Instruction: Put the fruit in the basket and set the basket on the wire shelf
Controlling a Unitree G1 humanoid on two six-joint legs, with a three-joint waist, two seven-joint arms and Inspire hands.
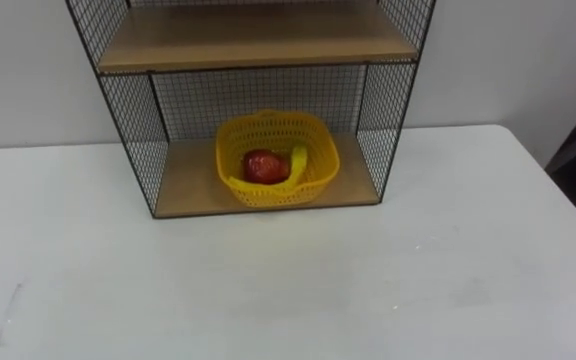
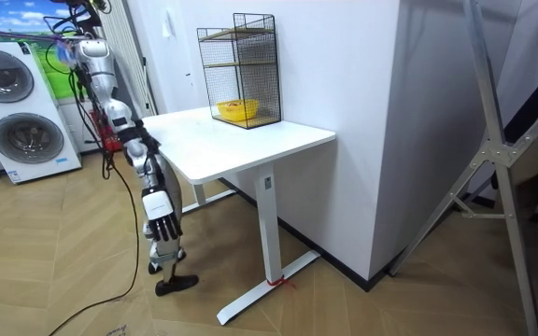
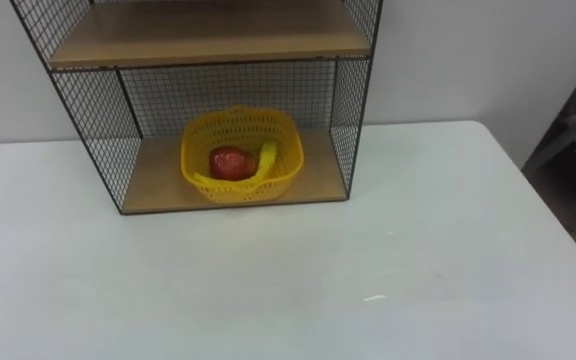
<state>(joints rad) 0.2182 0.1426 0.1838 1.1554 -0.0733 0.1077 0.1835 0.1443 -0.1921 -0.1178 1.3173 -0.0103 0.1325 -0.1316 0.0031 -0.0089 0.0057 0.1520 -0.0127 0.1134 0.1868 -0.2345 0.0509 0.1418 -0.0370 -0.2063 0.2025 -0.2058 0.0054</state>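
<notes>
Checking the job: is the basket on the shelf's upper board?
No, the basket sits on the bottom board of the wire shelf, fruit inside.

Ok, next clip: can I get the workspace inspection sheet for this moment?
Surface: white table, in front of the robot.
Job's things: yellow basket sits on the lower board of the wire shelf, holding a red apple and a banana.
Clutter: nothing seen.
Hands: right hand hangs at the robot's side by the table's edge, fingers relaxed, holding nothing.
Cables: the robot's own dark lead trails over the wood floor.
Surroundings: white wall behind the shelf; two washing machines at the room view's left; a metal frame at its right.
</notes>
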